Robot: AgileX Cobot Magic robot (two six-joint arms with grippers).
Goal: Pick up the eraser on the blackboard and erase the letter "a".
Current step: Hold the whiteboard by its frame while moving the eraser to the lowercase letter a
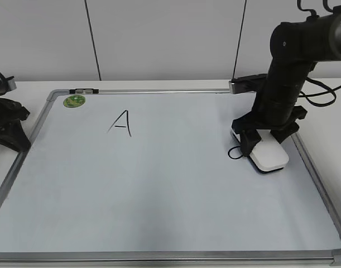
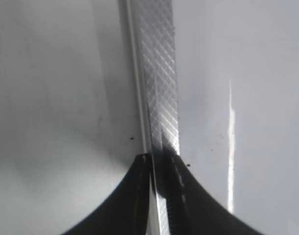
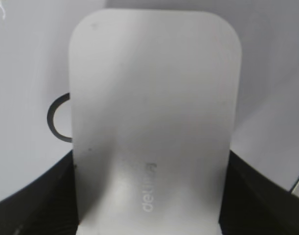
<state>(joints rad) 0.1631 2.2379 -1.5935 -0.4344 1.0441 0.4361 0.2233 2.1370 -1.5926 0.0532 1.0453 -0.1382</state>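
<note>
The eraser (image 3: 151, 122) fills the right wrist view, a flat white block with rounded corners and faint grey print near its close end. The right gripper (image 3: 149, 196) has its black fingers (image 3: 36, 196) pressed against both long sides of the block, clamped on it. Past the eraser's left edge a curved black marker stroke shows, part of the letter "a" (image 3: 56, 122), with the rest hidden beneath the block.

From the exterior view the eraser (image 1: 269, 154) sits on the blackboard (image 1: 159, 184) near its right frame, directly over the small letter (image 1: 235, 152), with the right gripper (image 1: 265, 139) above it. A capital "A" (image 1: 121, 123) is written well to the left, and a round green sticker (image 1: 74, 101) marks the far left corner.

The left gripper (image 1: 8, 125) rests at the board's left edge. Its wrist view shows the silver frame (image 2: 161, 88) running between two dark finger bases (image 2: 134, 196); the fingers are closed
</note>
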